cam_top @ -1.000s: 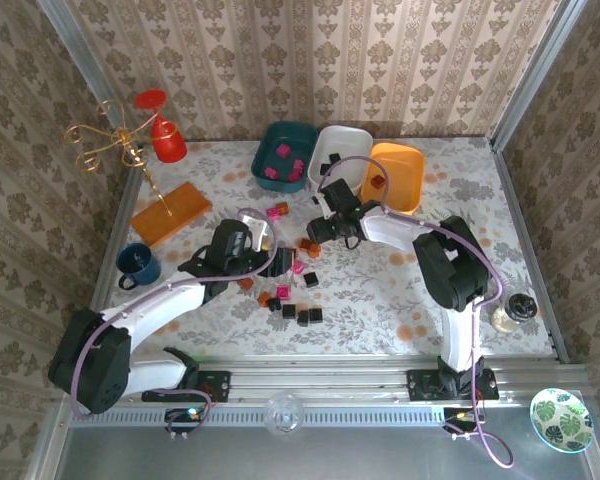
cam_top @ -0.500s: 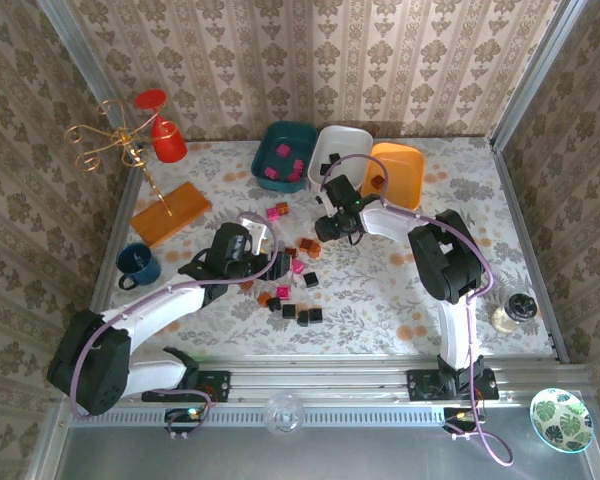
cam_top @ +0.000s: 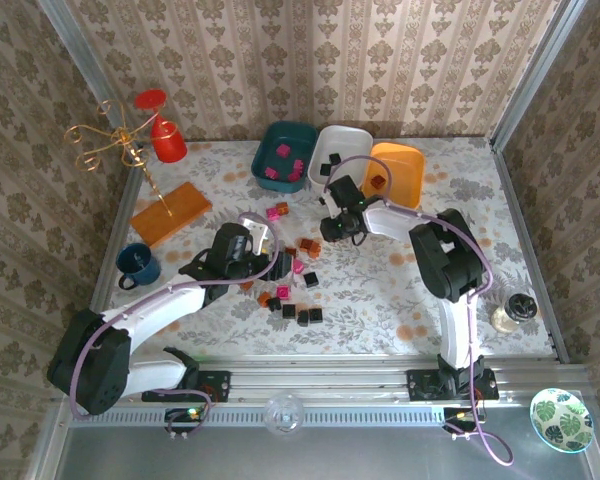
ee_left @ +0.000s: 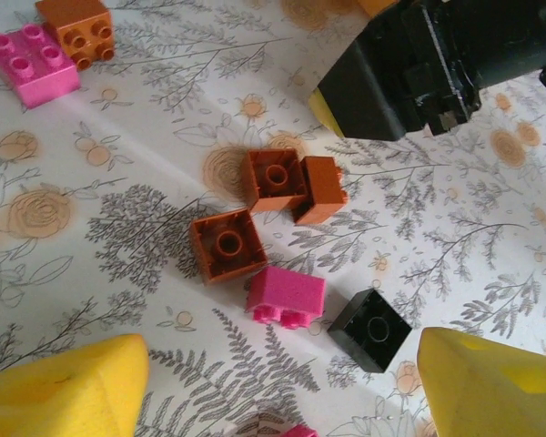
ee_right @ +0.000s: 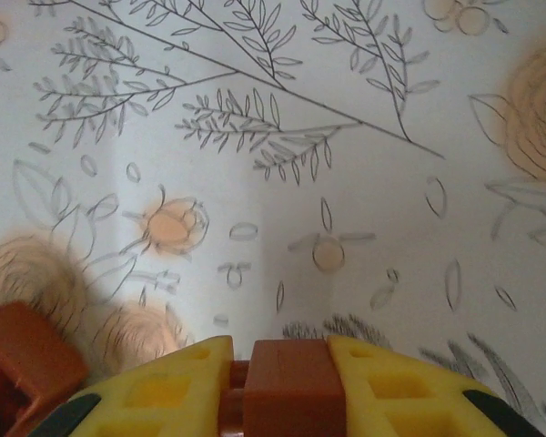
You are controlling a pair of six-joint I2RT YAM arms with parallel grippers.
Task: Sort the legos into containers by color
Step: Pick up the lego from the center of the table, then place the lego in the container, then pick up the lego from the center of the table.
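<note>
One brown brick (ee_right: 287,401) pinched tight in closed right claw (ee_right: 280,360), gripped for carry; matching orange tray (cam_top: 405,175) near, beyond claw, rightward. Meanwhile left claw (ee_left: 278,382) gapes wide, empty, pink brick (ee_left: 285,296) and black brick (ee_left: 371,330) just ahead, likely next pick.

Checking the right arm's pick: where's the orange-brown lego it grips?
Bottom centre of the right wrist view: orange-brown lego clamped between fingers of the right gripper, another brown lego to its left.
</note>
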